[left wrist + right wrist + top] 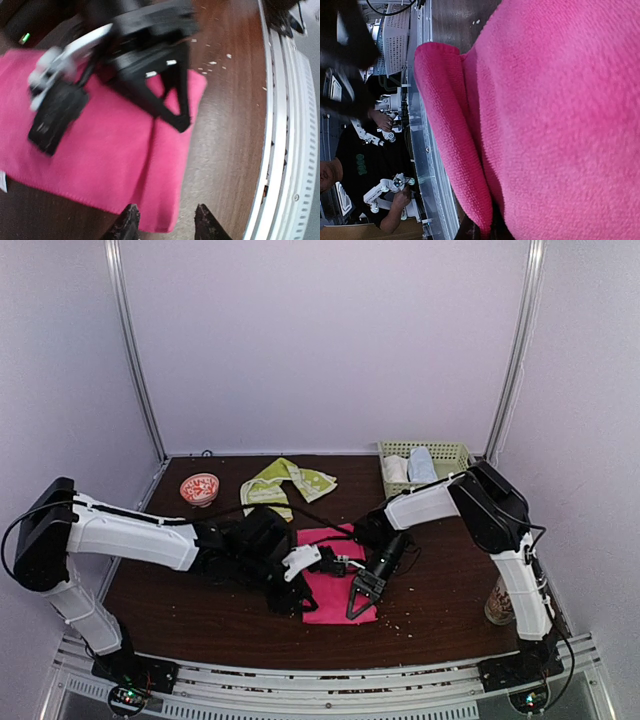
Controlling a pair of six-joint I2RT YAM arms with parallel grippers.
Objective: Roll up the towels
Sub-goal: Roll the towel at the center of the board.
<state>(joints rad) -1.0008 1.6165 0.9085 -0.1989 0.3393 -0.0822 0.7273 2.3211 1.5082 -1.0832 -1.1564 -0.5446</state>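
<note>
On the counter (200, 610), the pink towel (330, 605) lies spread at centre, the right hand (356, 608) pinched shut on a fold near its 5 o'clock edge, the left hand (165, 225) open over its 7 o'clock corner, the green towel (285, 485) crumpled at 12 o'clock.

My left arm (130, 535) and right arm (430, 505) crowd the pink towel (335, 602); I see bare bench (190, 615) near left, basket (450, 452) blocking far right.

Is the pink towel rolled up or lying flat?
Mostly flat: the pink towel lies spread on the table, one edge folded over, not rolled.
</note>
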